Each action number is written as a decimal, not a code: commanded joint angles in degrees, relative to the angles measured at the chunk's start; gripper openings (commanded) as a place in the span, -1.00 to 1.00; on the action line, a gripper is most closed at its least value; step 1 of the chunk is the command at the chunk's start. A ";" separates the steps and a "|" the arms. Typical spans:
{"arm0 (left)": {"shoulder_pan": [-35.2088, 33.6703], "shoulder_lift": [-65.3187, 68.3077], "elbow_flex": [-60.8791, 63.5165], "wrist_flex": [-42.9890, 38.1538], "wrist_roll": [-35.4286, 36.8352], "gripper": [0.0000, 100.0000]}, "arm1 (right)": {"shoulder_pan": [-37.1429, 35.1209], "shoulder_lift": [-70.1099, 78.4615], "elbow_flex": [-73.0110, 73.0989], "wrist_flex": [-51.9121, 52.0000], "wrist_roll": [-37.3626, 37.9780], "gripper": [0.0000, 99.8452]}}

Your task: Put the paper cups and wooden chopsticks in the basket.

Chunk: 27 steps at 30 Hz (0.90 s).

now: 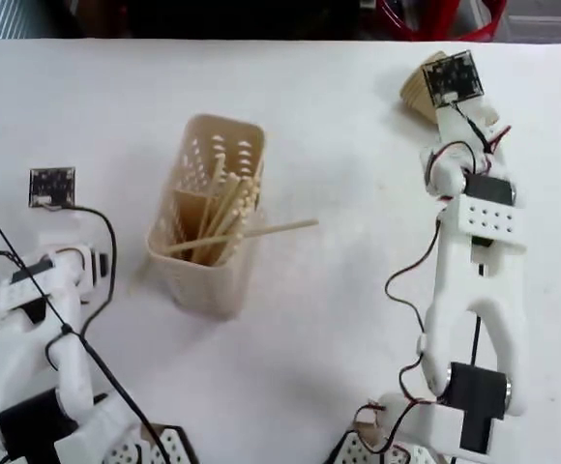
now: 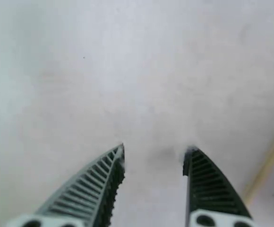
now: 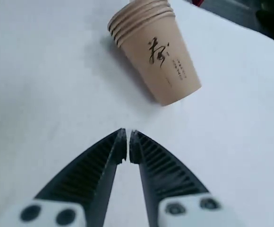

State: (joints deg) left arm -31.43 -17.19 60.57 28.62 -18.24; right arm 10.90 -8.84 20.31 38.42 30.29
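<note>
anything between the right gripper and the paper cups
Nothing. The right wrist view shows a bare stretch of white table between the right gripper and the paper cups, which lie stacked on their side.

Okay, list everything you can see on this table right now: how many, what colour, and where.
Basket: one, beige, standing left of the table's middle.
Wooden chopsticks: a bundle, number unclear, pale wood, in the basket, one leaning out over its rim.
Paper cups: one nested stack, tan, lying on its side at the far right.
Table: one, white.
Left gripper: open, over bare table.
Right gripper: shut, empty, near the cups.
</note>
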 commanded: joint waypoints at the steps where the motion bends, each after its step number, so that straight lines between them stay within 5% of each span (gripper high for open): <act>1: 1.63 -1.45 -0.35 -1.23 -0.62 -0.58 | 1.89 -7.16 0.00 10.86 -0.79 -0.94; 4: 1.63 -1.45 -0.44 -1.23 -0.62 -0.58 | 1.89 -18.86 10.37 12.18 -0.70 -0.94; 11: 1.63 -1.45 -0.18 -2.81 -0.62 -0.58 | 1.89 -47.16 44.57 -2.86 1.67 -0.94; 27: 2.51 -1.36 -0.09 -3.16 -0.18 -0.58 | 1.01 -94.81 76.31 8.84 7.30 -0.94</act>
State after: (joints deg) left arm -29.76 -17.19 60.57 26.51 -18.24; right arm 11.60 -97.63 95.82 43.34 37.05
